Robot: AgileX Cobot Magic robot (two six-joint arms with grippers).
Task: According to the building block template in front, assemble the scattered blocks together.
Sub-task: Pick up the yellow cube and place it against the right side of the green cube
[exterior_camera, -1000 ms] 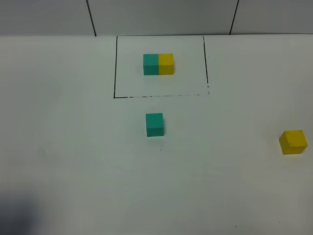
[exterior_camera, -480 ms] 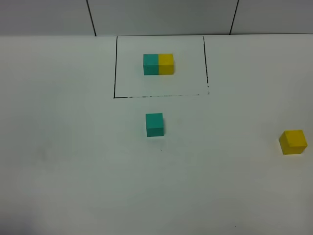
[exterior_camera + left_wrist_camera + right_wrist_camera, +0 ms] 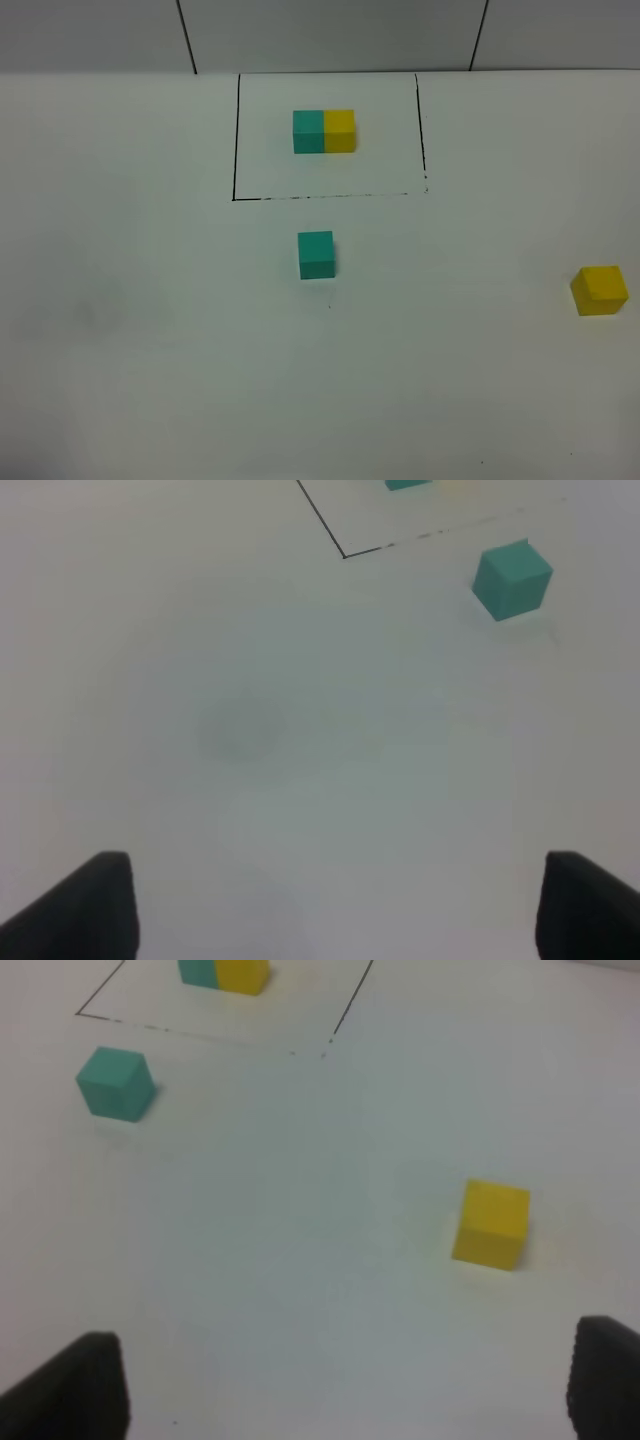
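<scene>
I judged the job to be at its first step, with nothing picked up. The small matte teal-and-yellow block template [image 3: 324, 131] sat at the far side of the white tabletop [image 3: 150, 350], teal half on the left, inside the thin black drawn rectangle [image 3: 236, 140]. The loose matte teal-green cube [image 3: 316, 254] lay just outside the rectangle's near line. The loose matte yellow cube [image 3: 599, 290] lay well apart from it, close to the right edge of the high view.

Neither arm showed in the high view. By the wrist cameras, my left claw [image 3: 340, 890] had its jaws spread wide with only bare tabletop between them, the teal-green cube well ahead. My right claw [image 3: 350, 1375] was likewise spread and gripping nothing, with the yellow cube ahead of it.

As I read it, the next move called for the right claw to centre over the yellow cube, square its jaws to the faces, drop and close. It would then carry the cube to the teal-green cube's right face, matching the template.
</scene>
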